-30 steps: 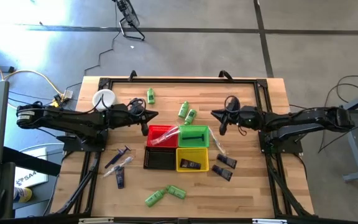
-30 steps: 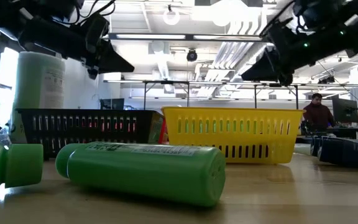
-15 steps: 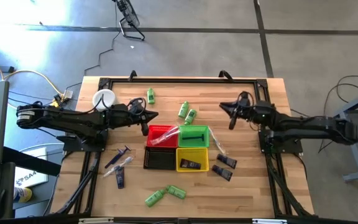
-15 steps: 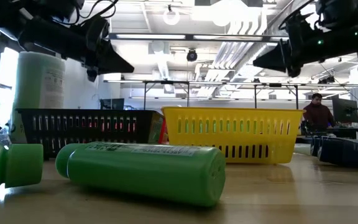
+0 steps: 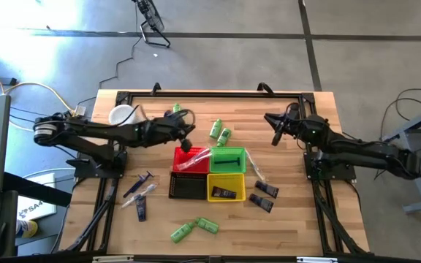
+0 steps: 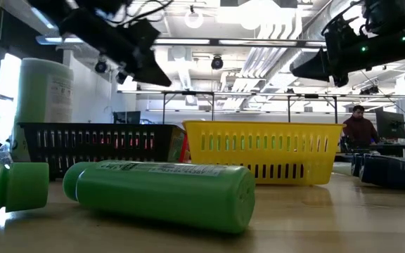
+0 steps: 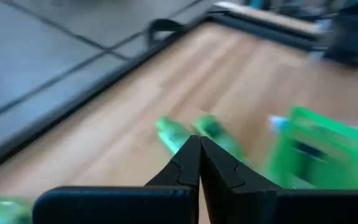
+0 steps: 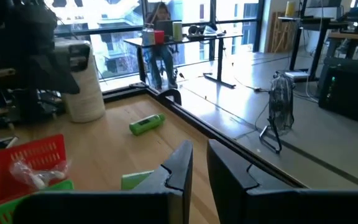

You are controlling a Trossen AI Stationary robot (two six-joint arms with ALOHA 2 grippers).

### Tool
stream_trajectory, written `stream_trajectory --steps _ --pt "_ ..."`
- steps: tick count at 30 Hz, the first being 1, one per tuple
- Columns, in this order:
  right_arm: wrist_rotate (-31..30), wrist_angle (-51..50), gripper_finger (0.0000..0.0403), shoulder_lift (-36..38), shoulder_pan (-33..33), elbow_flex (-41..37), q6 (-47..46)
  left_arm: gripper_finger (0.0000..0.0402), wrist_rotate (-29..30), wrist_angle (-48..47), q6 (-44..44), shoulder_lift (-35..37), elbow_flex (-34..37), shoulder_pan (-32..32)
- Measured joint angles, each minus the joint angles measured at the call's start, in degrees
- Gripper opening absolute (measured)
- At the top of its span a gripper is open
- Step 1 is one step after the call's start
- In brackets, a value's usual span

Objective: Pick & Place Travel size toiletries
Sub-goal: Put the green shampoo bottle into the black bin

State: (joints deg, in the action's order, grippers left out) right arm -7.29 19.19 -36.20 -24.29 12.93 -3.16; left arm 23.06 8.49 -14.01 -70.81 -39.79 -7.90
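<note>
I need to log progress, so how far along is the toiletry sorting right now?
Partly done. A dark tube lies in the yellow plastic basket, and a clear packet drapes over the red basket. Nothing is in hand: the left gripper hangs shut and empty above the red basket, and the right gripper holds nothing. Left: green mini bottles, more green bottles, dark tubes and sticks.

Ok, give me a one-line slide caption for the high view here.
Left gripper shut above the red basket; right gripper empty near the table's far right; green bottles lie scattered.
</note>
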Motion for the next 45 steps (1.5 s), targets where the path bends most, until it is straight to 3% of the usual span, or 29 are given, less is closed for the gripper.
stream_trajectory --steps 6,10,14,20,22,26,34,45 --pt "0.0 -1.0 0.0040 -0.4 -1.3 0.0 0.0 0.0001 8.9 -8.8 0.0 -6.1 -11.5 -0.1" --pt "0.0 -1.1 0.0040 -0.4 -1.4 0.0 0.0 0.0001 9.9 -12.8 0.6 -9.3 -18.0 -1.9" --pt "0.0 -1.3 0.0040 -0.4 -1.4 0.0 0.0 0.0001 6.1 -18.7 0.2 -12.0 -22.5 -6.2" --pt "0.0 -2.1 0.0040 -0.4 -1.4 0.0 0.0 0.0001 -7.9 -20.6 -3.7 -14.6 -23.6 -15.1" --pt "0.0 -2.1 0.0040 -0.4 -1.4 0.0 0.2 0.0001 -10.1 -21.7 -5.8 -14.8 -23.6 -17.8" --pt "0.0 -2.1 0.0040 -0.4 -1.4 0.0 0.4 0.0001 -10.9 -25.0 -7.3 -14.8 -23.8 -23.0" --pt "0.0 -2.3 0.0040 -0.4 -1.4 0.0 1.5 0.0001 -15.1 -44.8 -8.8 -15.4 -32.5 -30.7" --pt "0.0 -2.7 0.0040 -0.4 -1.4 0.0 1.5 0.0001 -15.0 -45.6 -7.6 -16.0 -33.7 -33.8"
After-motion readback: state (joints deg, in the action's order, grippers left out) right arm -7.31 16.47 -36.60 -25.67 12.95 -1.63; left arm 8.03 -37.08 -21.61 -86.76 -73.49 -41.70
